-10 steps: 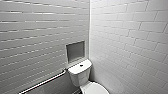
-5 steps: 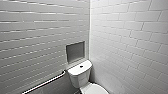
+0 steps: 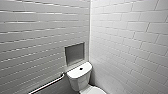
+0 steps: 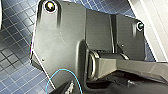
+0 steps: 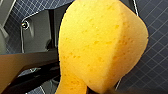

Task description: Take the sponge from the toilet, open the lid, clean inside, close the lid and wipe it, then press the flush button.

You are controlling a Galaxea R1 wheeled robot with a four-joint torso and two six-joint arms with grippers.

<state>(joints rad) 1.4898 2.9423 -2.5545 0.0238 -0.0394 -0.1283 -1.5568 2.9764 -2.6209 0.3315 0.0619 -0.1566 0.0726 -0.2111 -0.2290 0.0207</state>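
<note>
**Hazard entry: sponge in hand, toilet sitting low in frame**

**Head view.**
- The toilet [image 3: 80, 78] is standing in the corner of two white tiled walls, with only its tank and a sliver of the lid [image 3: 94, 90] showing at the lower border.
- The flush button [image 3: 81, 68] is sitting dark in the middle of the tank top.
- A recessed niche [image 3: 74, 53] is lying just above the tank, and a grab bar [image 3: 48, 85] is running along the wall beside it.
- Risk: with the lid barely in frame, any reach for it is being judged nearly blind. An arm could be knocking the bar, the near wall or the tank top, or pressing the button too early.

**Left wrist view.**
- The robot's own dark plate [image 4: 65, 42] is hanging over the blue tiled floor [image 4: 15, 62].
- Whether the left gripper is wide or narrow cannot be told.
- Risk: a white wall is lying close along one side, so a swing that way could be scraping it.

**Right wrist view.**
- The sponge [image 5: 100, 47] is looming large and yellow above the floor.
- The right gripper [image 5: 100, 91] is judged to be holding it by one end.
- Risk: the foam is soft and most of it is overhanging, so hard wiping could be twisting it loose and dropping it into the bowl.
</note>
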